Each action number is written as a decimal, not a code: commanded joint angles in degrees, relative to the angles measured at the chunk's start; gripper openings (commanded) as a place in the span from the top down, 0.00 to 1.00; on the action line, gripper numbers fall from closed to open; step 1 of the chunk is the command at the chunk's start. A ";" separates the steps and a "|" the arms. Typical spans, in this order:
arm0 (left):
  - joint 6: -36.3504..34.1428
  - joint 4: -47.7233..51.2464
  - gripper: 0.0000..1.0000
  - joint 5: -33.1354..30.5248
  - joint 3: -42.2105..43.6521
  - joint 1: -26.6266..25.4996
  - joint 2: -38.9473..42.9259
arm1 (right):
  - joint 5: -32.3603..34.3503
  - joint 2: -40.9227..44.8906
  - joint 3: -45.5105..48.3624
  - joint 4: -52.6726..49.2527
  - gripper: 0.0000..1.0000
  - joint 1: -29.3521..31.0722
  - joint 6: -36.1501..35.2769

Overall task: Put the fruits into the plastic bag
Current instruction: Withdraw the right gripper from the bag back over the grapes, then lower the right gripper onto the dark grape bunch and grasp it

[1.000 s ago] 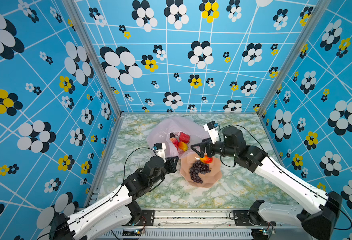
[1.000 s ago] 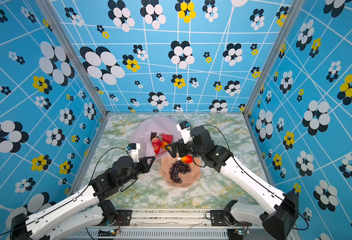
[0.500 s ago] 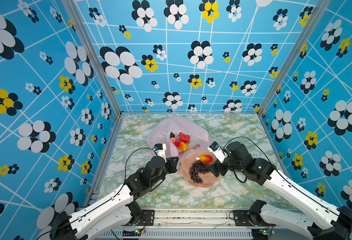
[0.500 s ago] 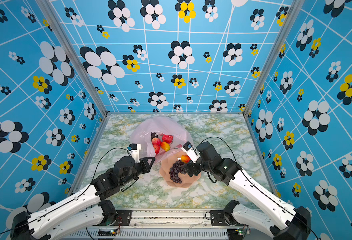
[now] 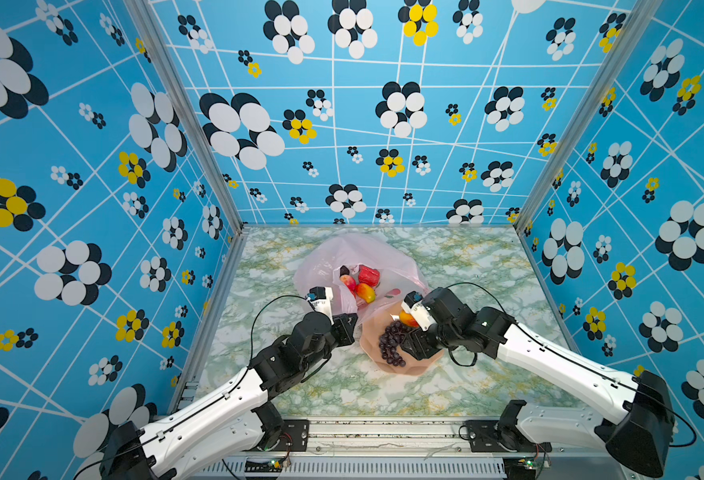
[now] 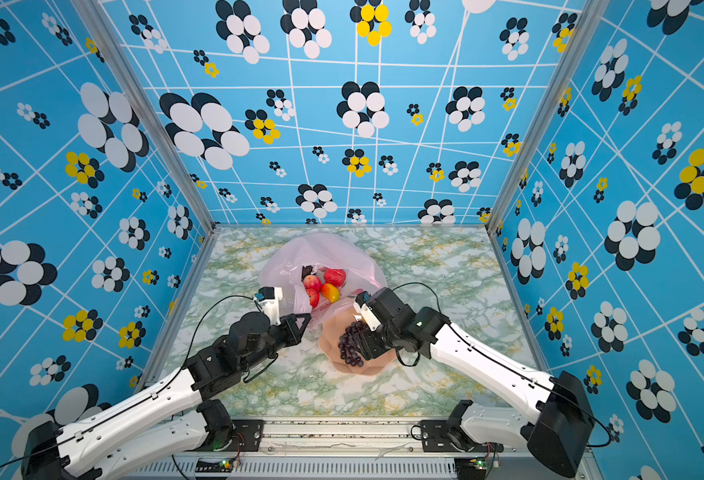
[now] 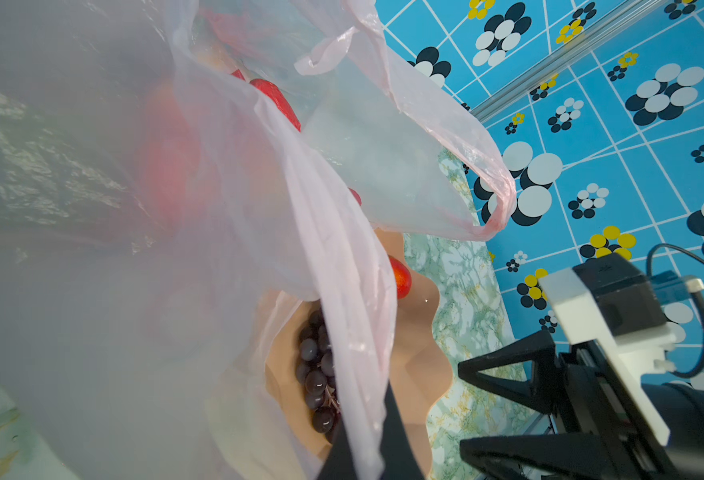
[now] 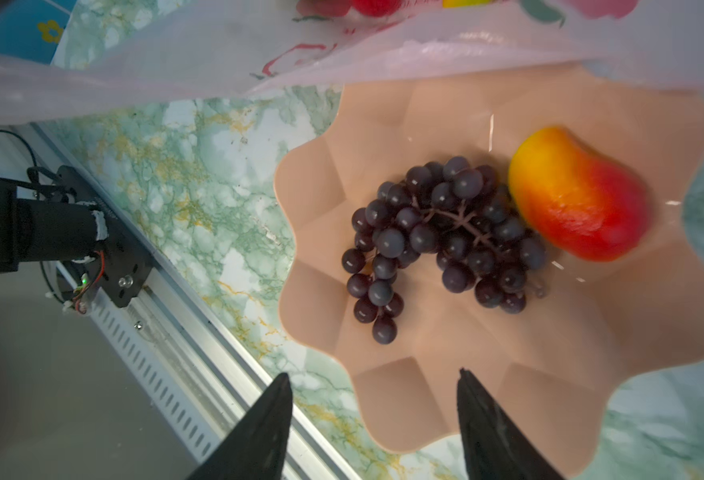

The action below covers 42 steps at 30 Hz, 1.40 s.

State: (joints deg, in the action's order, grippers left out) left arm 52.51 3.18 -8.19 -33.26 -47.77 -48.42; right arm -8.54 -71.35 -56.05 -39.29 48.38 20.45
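Note:
The pale-pink plastic bag (image 5: 358, 253) (image 6: 321, 249) lies at the middle of the marble table, its mouth facing the bowl. Inside it are a bumpy red fruit (image 5: 369, 275), a red apple (image 5: 348, 283), a mango (image 5: 366, 293) and a dark maroon fruit (image 5: 344, 271). My left gripper (image 7: 369, 453) (image 5: 352, 322) is shut on the plastic bag's near rim (image 7: 354, 332), holding it up. A dark purple grape bunch (image 8: 437, 237) (image 5: 389, 345) and a red-yellow mango (image 8: 578, 195) (image 5: 406, 319) lie in the bowl. My right gripper (image 8: 371, 395) (image 7: 462, 411) hangs open above the bowl's near rim, holding nothing.
The peach scalloped bowl (image 8: 425, 399) (image 5: 408, 368) stands just in front of the bag, whose edge drapes over its far side. Blue flowered walls (image 5: 92, 208) close in the left, back and right. An aluminium rail (image 8: 167, 332) runs along the table's front edge.
My right arm has drawn back from the bowl's far side to its near side and come lower, its jaws narrowing somewhat. The left gripper and the bag have not moved.

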 commanded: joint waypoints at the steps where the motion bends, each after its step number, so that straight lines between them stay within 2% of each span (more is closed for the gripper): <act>1: -0.74 -0.81 1.00 -0.54 -0.18 -0.55 0.27 | -3.65 -2.93 -1.95 -3.51 0.33 0.40 13.02; 8: -0.39 -0.64 1.00 0.02 0.14 -0.54 0.77 | -4.95 -8.33 -0.81 -0.37 0.28 0.62 19.80; 18: -0.89 -0.28 1.00 -0.96 1.03 -0.54 2.51 | -4.65 -15.40 -2.15 0.37 0.25 0.65 19.87; 36: -0.48 -0.89 1.00 -0.74 1.49 -0.57 2.00 | -2.98 -24.42 -4.55 3.36 0.28 0.62 18.67; 42: -0.74 -1.03 1.00 -0.86 1.21 -0.49 1.58 | -0.26 -27.99 -5.91 2.83 0.29 1.01 17.43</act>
State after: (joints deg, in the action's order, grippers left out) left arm 52.49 3.11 -8.38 -32.25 -47.83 -46.46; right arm -11.49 -97.69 -60.84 -36.40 48.75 38.98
